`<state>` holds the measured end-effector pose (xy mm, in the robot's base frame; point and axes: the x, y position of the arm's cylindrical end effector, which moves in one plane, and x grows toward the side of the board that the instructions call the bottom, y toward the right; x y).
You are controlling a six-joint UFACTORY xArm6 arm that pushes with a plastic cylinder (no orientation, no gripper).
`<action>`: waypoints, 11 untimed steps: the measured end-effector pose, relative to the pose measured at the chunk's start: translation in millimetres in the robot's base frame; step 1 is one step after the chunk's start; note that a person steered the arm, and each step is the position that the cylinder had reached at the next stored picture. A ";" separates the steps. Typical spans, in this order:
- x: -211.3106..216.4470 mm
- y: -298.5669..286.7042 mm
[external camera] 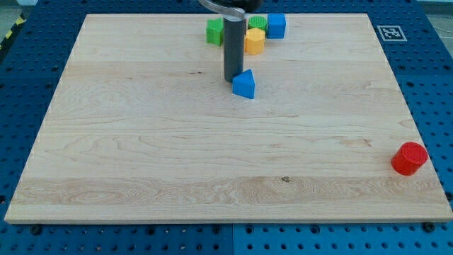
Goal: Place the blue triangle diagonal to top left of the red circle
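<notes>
The blue triangle [244,84] lies on the wooden board [141,142] a little above the middle, near the view's top. My tip [232,78] stands just left of it, touching or almost touching its upper left side. The red circle [410,158] sits far off at the view's lower right, near the board's right edge.
A cluster sits at the board's top edge: a green block [214,31] left of the rod, a yellow block [255,41], a green block [257,23] behind it, and a blue cube [276,25]. A marker tag [391,32] lies off the top right corner.
</notes>
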<state>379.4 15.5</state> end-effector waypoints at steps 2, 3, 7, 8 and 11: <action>6.7 -10.8; 11.0 -31.6; 26.4 9.7; 26.4 26.4; 21.3 70.9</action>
<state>400.6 86.4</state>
